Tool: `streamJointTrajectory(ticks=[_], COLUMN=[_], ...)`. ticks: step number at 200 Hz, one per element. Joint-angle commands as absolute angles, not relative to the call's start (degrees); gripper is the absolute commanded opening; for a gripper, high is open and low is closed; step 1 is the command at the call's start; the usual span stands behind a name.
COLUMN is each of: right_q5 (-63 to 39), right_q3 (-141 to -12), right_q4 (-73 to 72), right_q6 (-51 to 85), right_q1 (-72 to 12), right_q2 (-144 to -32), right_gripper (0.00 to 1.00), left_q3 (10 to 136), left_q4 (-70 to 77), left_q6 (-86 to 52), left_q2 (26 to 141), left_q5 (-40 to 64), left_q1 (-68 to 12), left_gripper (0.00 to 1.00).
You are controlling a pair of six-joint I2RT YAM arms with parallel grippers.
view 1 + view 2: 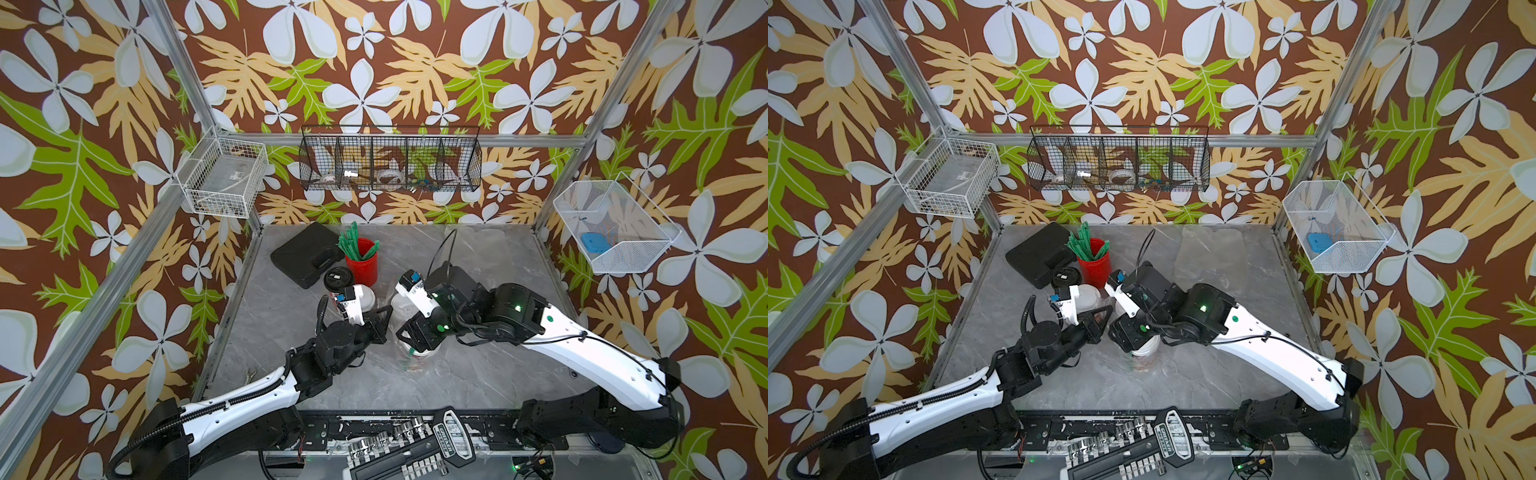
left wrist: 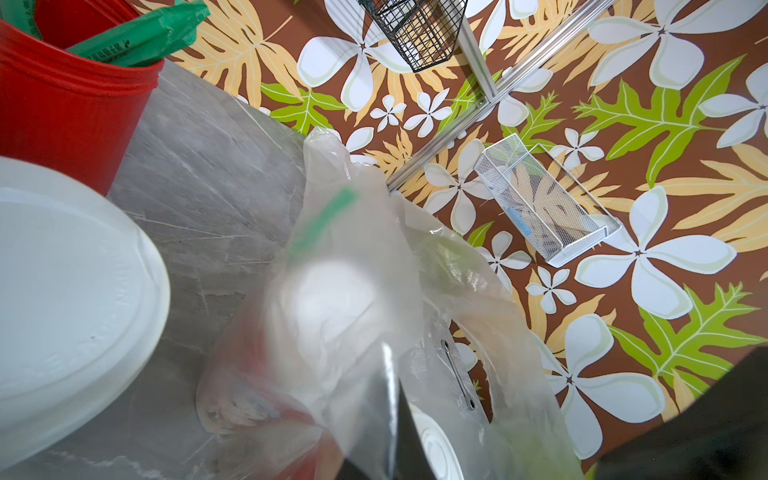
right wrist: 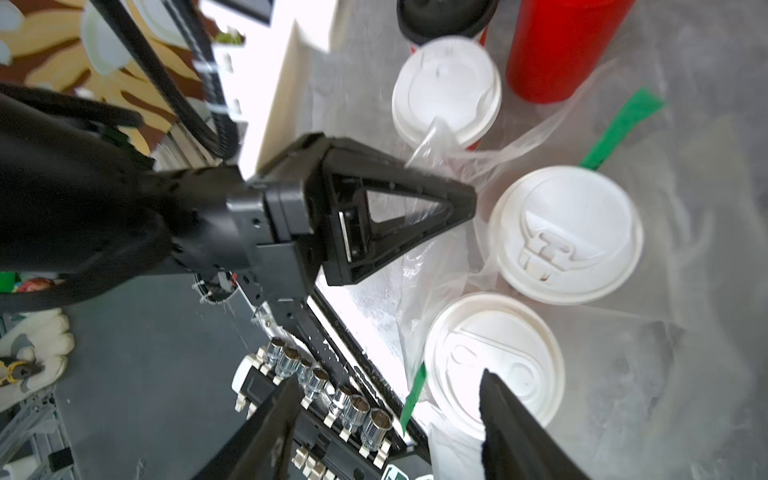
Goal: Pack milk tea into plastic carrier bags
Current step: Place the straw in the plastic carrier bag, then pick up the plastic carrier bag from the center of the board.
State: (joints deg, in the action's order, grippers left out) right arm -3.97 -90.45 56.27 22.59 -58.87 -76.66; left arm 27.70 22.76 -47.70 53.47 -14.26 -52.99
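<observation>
Grey marble table (image 1: 478, 374), flowered walls (image 1: 374, 62). Near its middle a clear carrier bag (image 3: 428, 282) holds two white-lidded milk tea cups (image 3: 565, 235). Left gripper (image 3: 470, 203), pressed together, pinches the bag's plastic; right gripper (image 3: 386, 390) hangs spread above one bagged cup (image 3: 494, 357). Two more cups (image 3: 446, 89) stand outside, toward the back edge.

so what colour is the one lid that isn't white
Black: the lid next to the red cup, clearest in a top view.

Two white-lidded cups (image 3: 565, 235) upright, side by side inside clear crinkly bag (image 2: 374, 208); third white-lidded cup (image 1: 368, 296) and black-lidded cup (image 1: 337, 277) stand unbagged at its ten o'clock.
</observation>
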Motion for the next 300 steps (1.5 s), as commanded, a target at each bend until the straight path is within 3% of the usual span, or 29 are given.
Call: streamJointTrajectory(ticks=[1,20,53,90,118,163,179,207,247,269,300], right_q5=[5.0,6.4,7.1,5.4,3.3,-0.7,-1.7,-2.2,-2.2,-2.0,-1.3], right_q3=[-89.0,-84.5,-77.9,-73.7,-71.3,-70.7,-71.1,-72.0,-74.2,-74.9,-75.7], right_q4=[56.7,56.2,52.8,50.0,46.8,41.8,41.3,40.9,41.2,41.3,40.9], right_q6=[24.5,26.3,26.8,26.1,26.1,25.5,25.3,25.0,24.3,23.9,23.4], right_q1=[-56.2,-51.1,-48.5,-46.6,-43.5,-42.3,-42.4,-42.4,-42.3,-42.2,-42.0], right_q2=[-73.9,-70.5,-68.1,-70.5,-71.2,-72.4,-73.4,-74.5,-75.5,-76.1,-76.9], right_gripper=[0.74,0.76,0.9,0.92,0.76,0.35,0.29,0.12,0.09,0.0,0.0], left_q3=[28.0,28.1,28.1,28.7,29.7,31.6,32.4,33.7,35.2,36.0,36.9], left_q4=[23.4,23.4,23.4,23.8,23.7,23.3,23.1,22.4,22.4,22.2,22.1], left_q6=[-47.1,-47.1,-47.1,-46.8,-46.2,-44.9,-44.3,-43.7,-42.8,-42.4,-41.7], left_q2=[53.3,53.4,53.6,54.9,56.3,58.5,59.3,60.5,61.8,62.6,63.4], left_q5=[-14.2,-14.1,-14.1,-13.7,-13.5,-14.0,-14.1,-14.6,-14.3,-14.1,-14.3], left_q1=[-52.9,-52.9,-52.9,-52.9,-53.0,-52.9,-52.9,-52.8,-52.3,-52.0,-51.5], left_gripper=[0.0,0.0,0.0,0.0,0.0,0.0,0.0,0.0,0.0,0.0,0.0])
